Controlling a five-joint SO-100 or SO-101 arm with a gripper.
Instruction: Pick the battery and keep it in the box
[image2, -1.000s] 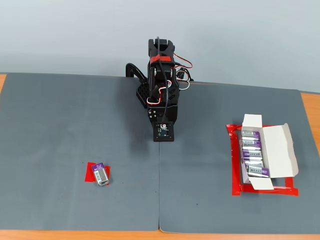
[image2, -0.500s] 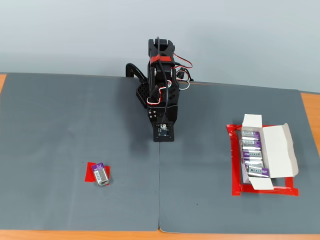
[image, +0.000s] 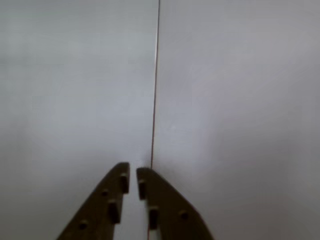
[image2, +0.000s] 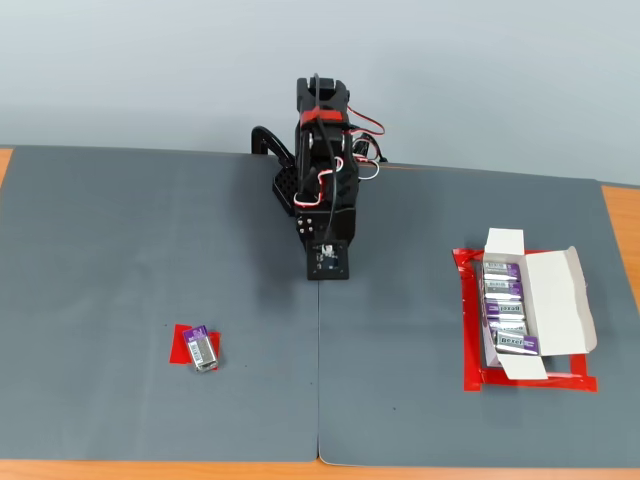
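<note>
A loose battery (image2: 202, 347), purple at its far end, lies on a flat red tape patch (image2: 180, 348) at the front left of the mat in the fixed view. The white box (image2: 556, 300) lies open at the right, with several batteries (image2: 505, 305) in a row inside it. My gripper (image2: 327, 272) is on the folded arm at the back centre, far from both. In the wrist view the gripper (image: 133, 171) has its brown fingers almost together with nothing between them, above bare mat. The battery and the box are out of the wrist view.
A red tape frame (image2: 470, 335) surrounds the box. Two grey mats meet at a seam (image2: 319, 380) that runs from the arm to the front edge; the seam also shows in the wrist view (image: 155, 80). The orange table edge (image2: 620, 230) shows at the right.
</note>
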